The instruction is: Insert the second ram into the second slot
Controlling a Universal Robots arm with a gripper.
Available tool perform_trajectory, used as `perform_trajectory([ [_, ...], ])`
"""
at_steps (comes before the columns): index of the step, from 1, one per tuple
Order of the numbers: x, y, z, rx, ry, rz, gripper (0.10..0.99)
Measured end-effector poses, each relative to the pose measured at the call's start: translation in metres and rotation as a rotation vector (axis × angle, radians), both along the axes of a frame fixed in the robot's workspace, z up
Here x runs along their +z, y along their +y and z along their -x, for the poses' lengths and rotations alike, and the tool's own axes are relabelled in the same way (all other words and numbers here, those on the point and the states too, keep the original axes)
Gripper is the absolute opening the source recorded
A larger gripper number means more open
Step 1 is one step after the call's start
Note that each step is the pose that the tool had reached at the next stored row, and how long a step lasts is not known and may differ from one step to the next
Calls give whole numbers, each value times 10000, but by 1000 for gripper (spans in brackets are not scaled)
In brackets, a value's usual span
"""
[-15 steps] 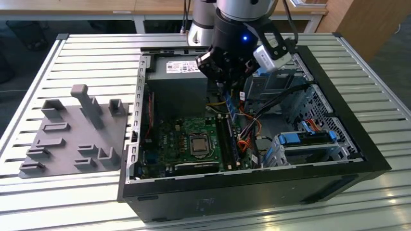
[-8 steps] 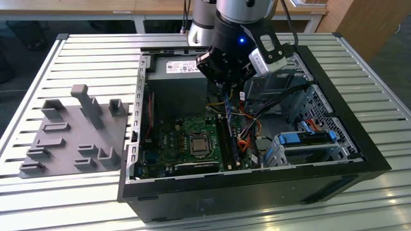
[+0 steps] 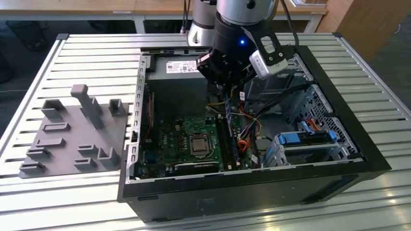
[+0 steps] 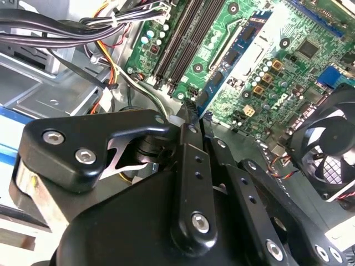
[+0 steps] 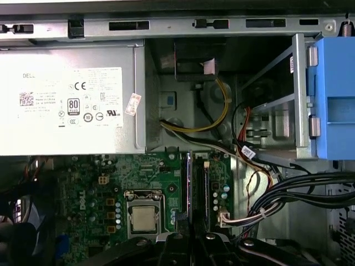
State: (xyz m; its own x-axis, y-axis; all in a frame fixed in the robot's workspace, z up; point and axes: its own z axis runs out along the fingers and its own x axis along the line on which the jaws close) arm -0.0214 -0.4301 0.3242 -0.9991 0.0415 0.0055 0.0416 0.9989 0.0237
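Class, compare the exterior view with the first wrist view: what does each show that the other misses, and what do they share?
Exterior view's own: the grey moulded fixture plate with upright pegs, the slatted metal table and the arm's black wrist. First wrist view's own: the small tilted pale sticker at the edge of the silver power supply box. Shared: that box, the green motherboard, the blue plastic drive bay, and the black hand closed on the thin dark-blue memory stick.
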Motion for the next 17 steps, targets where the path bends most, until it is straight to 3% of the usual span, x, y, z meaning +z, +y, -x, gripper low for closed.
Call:
perform_trajectory([
  [17,-18,-9,-4,0,0,9,141],
])
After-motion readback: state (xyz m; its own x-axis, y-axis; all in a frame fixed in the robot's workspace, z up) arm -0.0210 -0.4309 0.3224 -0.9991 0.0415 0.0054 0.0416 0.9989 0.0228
